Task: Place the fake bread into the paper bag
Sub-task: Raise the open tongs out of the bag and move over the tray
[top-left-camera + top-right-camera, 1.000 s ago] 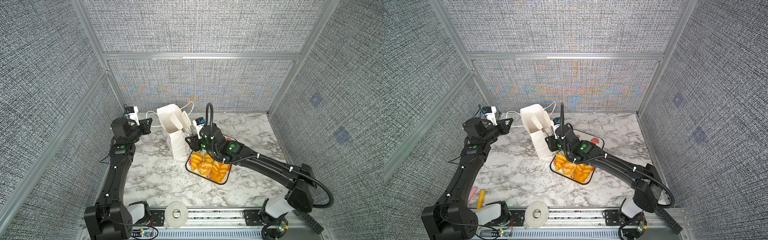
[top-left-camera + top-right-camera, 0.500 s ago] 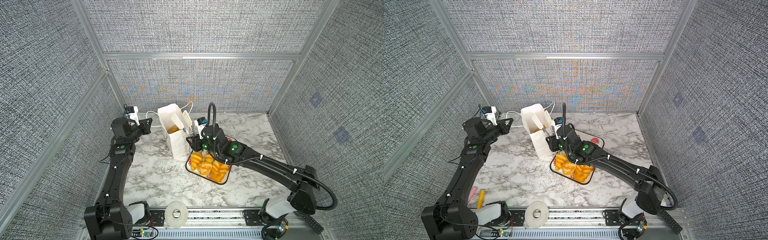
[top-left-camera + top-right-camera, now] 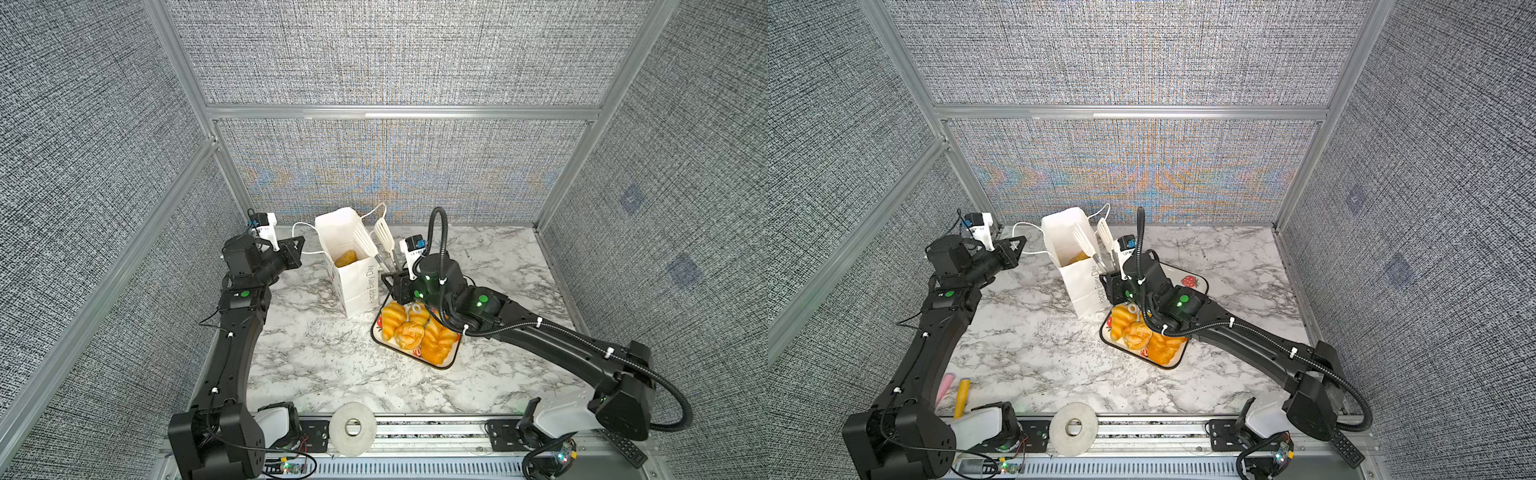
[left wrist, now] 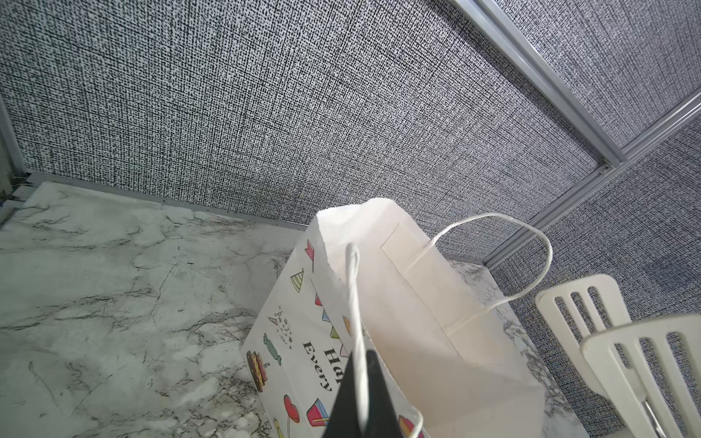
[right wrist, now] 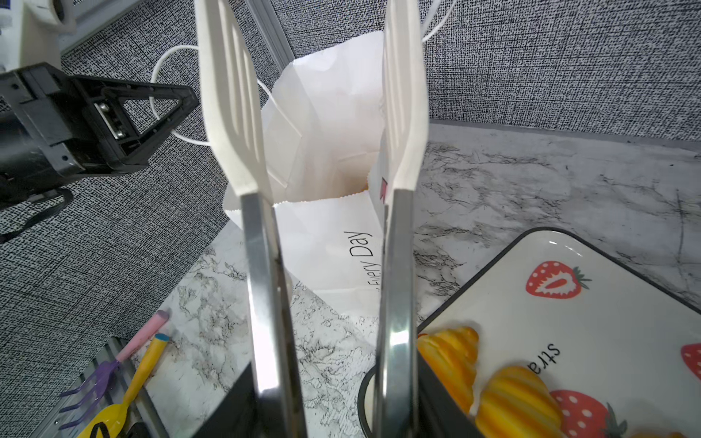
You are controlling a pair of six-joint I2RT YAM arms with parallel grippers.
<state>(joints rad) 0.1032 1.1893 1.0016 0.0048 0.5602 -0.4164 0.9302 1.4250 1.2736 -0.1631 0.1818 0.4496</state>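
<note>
Setup as we see it: the paper bag (image 3: 356, 286) stands upright with its mouth open on the marble table (image 3: 324, 361). It is toward the back, between the two arms and just beside the corner of the tray (image 5: 569, 314).

Left claw (image 3: 300, 246): closed on the bag's cord handle (image 4: 356, 303). In the left wrist view we see the cord running straight between the black fingers. The claw sits off the bag's left side, clear of the paper itself.

Right claw (image 3: 394, 279): clamped on the metal arms of a pair of tongs (image 3: 384, 237). The two white slotted heads stand apart with nothing between them, raised by the bag's rim on the tray side.

Fake bread (image 3: 346, 258): we count one golden piece lying down inside the bag, visible in both top views. The rest of the bread (image 3: 409, 332) is heaped at the near end of the tray, partly under the right arm. The far end of the tray shows only its strawberry print
</note>
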